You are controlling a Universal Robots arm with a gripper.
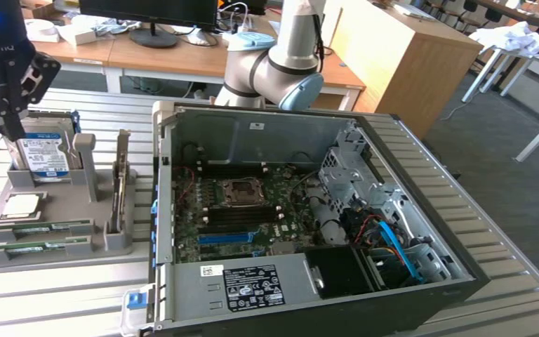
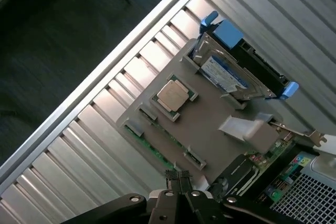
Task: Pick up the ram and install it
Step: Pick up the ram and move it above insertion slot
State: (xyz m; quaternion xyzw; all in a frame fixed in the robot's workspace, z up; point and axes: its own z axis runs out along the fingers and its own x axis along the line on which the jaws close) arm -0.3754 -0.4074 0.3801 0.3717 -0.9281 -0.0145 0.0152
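Hovering over the flat grey plastic parts tray [image 1: 64, 261] [image 2: 210, 124], your black two-finger gripper [image 1: 9, 123] [image 2: 178, 176] has its fingers pressed together with nothing between them. The ram [image 1: 36, 246] [image 2: 152, 150], a slim green circuit-board stick, stands on its long edge in its tray slot, untouched, right beside a matching second green stick [image 1: 40, 228] [image 2: 168, 132]; I cannot tell which of the pair you mean. Both sit well below the fingertips and off to one side, beyond the square silver processor chip [image 1: 22, 205] [image 2: 173, 94] from the blue-labelled hard drive [image 1: 45, 151] [image 2: 226, 74]. Their long axes run parallel to each other and, as I judge it, at a slant to the line on which your fingers close.
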